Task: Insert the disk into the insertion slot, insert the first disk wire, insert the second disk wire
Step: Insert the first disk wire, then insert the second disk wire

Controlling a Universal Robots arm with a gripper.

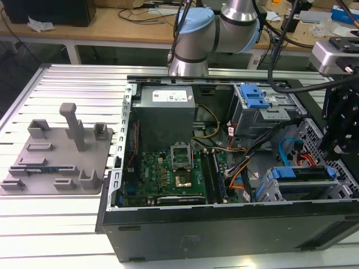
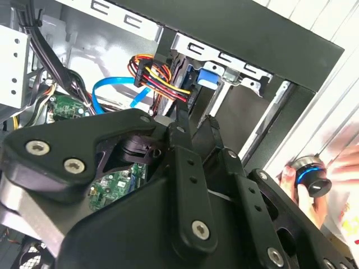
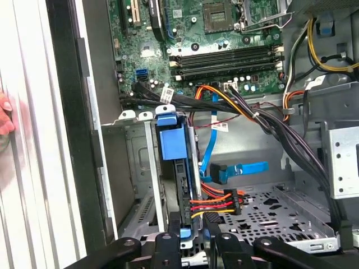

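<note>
Disk (image 3: 173,145) seated in insertion slot (image 3: 130,159) — claw (image 3: 196,226) close at its end.

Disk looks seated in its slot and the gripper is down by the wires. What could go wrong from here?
1. The coloured-wire plug sits at the end of the disk, by the gripper; pushed askew, it could jam or bend.
2. The blue cable lies loose beside the slot and might snag on the arm.
3. A hand rests on the table by the case wall, possibly too close if the arm swings out.
</note>
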